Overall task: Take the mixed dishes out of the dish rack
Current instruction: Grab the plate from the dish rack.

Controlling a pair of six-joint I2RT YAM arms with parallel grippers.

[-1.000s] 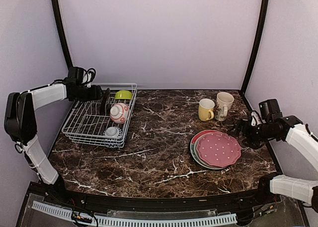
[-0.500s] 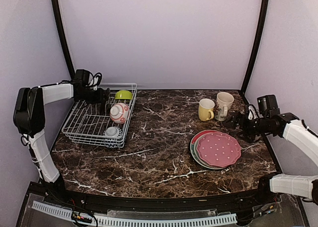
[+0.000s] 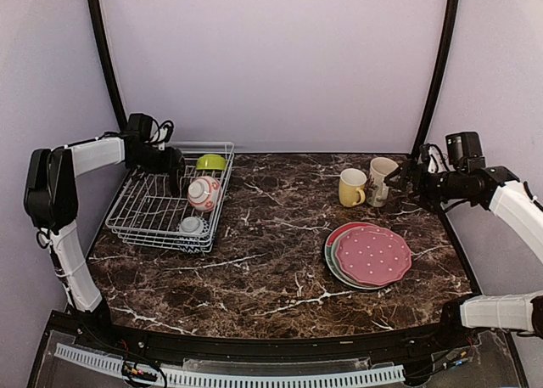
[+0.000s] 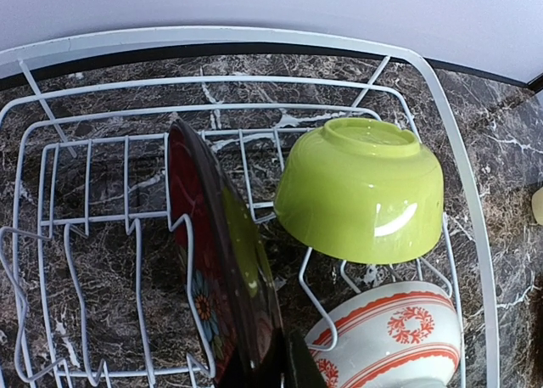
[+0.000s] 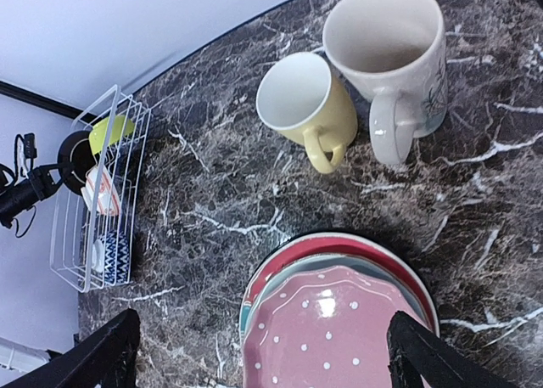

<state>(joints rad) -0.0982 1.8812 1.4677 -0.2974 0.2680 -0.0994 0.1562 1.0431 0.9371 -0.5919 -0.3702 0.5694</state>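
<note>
The white wire dish rack (image 3: 140, 211) stands at the table's left. In it a dark plate (image 4: 222, 261) with a floral face stands on edge, and my left gripper (image 4: 287, 364) is shut on its rim. Beside the plate lie an upturned lime-green bowl (image 4: 361, 193) and a red-and-white bowl (image 4: 390, 341); a small striped bowl (image 3: 193, 225) sits nearer the front. From above, the left gripper (image 3: 172, 160) is at the rack's back. My right gripper (image 5: 265, 354) hangs open and empty beside the cream mug, behind the pink dotted plate (image 5: 339, 328), which tops a stack.
A yellow mug (image 3: 351, 187) and a cream patterned mug (image 3: 383, 180) stand upright behind the plate stack (image 3: 369, 255) on the right. Dark marble table (image 3: 271, 244) lies between rack and plates. Black frame posts (image 3: 433, 74) rise at the back corners.
My left gripper has closed on the dark plate's rim. The right arm has lifted and swung back from beside the plate stack toward the mugs, still open.
</note>
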